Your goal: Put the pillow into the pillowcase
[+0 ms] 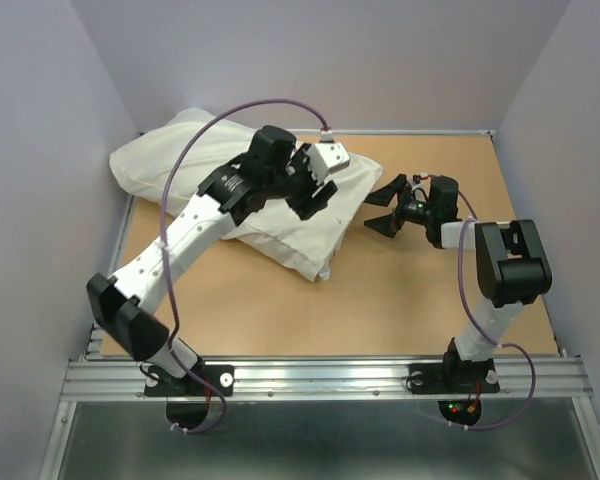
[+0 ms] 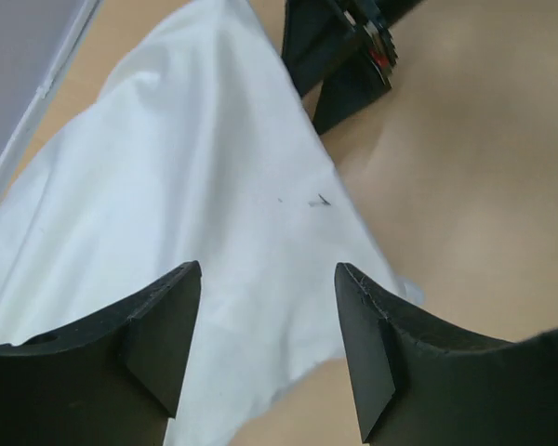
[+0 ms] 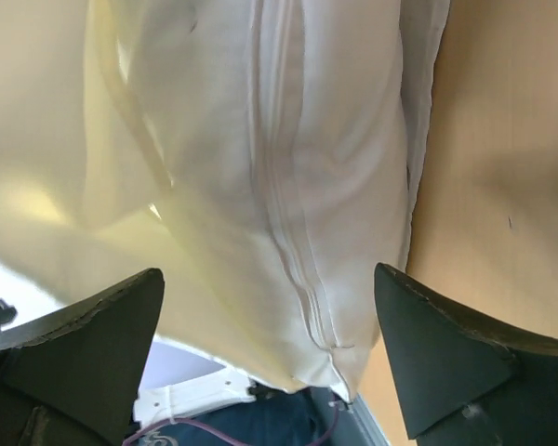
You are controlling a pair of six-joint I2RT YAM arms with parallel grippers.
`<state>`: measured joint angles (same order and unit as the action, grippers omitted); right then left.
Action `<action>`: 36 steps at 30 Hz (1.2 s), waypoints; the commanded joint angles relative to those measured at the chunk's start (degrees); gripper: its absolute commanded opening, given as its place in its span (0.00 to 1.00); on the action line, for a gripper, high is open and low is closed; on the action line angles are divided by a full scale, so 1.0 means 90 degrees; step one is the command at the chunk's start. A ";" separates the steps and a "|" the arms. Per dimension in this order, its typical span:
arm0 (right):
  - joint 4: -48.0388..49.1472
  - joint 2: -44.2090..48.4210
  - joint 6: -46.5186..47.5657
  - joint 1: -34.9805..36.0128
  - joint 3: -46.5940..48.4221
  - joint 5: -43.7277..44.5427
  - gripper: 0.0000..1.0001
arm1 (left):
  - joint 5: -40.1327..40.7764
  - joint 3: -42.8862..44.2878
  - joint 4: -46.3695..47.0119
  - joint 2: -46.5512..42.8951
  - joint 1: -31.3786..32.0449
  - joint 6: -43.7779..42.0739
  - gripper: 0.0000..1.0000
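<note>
The pillow [image 3: 344, 186] shows a zipped seam and a corner, filling the right wrist view. The cream pillowcase [image 3: 84, 167] lies over its upper side. From above, both read as one whitish bundle [image 1: 180, 155] running from the back left corner to mid-table, and I cannot separate them there. My left gripper [image 1: 315, 190] hovers over the bundle's right part. It is open, with only white fabric [image 2: 186, 186] below its fingers. My right gripper [image 1: 385, 210] stands wide open just right of the bundle's end, nothing between its fingers [image 3: 446, 353].
Lilac walls close the left, back and right sides. The bundle touches the left wall. An aluminium rail [image 1: 330, 375] runs along the near edge by both arm bases. The tan tabletop [image 1: 400, 300] shows bare wood right of and in front of the bundle.
</note>
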<state>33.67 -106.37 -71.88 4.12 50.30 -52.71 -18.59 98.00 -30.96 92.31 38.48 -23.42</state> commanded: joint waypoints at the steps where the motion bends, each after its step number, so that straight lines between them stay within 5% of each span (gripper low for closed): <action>1: -0.1085 0.0715 0.1014 0.0020 -0.0529 -0.0051 0.98 | 0.0317 -0.1099 -0.0622 -0.0910 0.0557 -0.0747 0.70; 11: -0.0168 0.0238 0.0574 0.1035 -0.0629 0.0173 0.87 | 0.1264 -0.1855 -0.0116 -0.0356 0.1496 -0.0318 0.76; 18: 0.0535 -0.0457 0.0194 0.1075 -0.0365 0.0280 0.67 | 0.2232 -0.1660 0.0364 0.0611 0.1584 -0.0161 0.72; 22: 0.0897 -0.0506 -0.0080 0.1066 -0.0287 0.0251 0.50 | 0.2105 -0.1709 0.0472 0.0778 0.1584 -0.0171 0.48; 23: 0.1023 -0.0544 -0.0235 0.1075 -0.0267 0.0251 0.46 | 0.1902 -0.1689 0.0462 0.0798 0.1584 -0.0191 0.33; 28: 0.2145 -0.0807 -0.1182 0.1085 -0.0257 0.0134 0.37 | 0.1334 -0.1280 0.0121 0.1177 0.1652 -0.0230 0.03; 32: 0.2849 -0.1023 -0.1943 0.1085 -0.0160 0.0114 0.31 | 0.0505 -0.0792 -0.0027 0.1325 0.1740 -0.0385 0.00; 36: 0.3630 -0.1325 -0.2637 0.1085 0.0142 0.0241 0.27 | -0.1356 -0.0245 -0.0114 0.1257 0.2071 -0.0844 0.00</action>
<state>53.58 -116.62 -87.48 13.91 46.33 -51.42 -12.99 89.52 -31.62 105.36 53.63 -27.33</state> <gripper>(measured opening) 0.282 0.029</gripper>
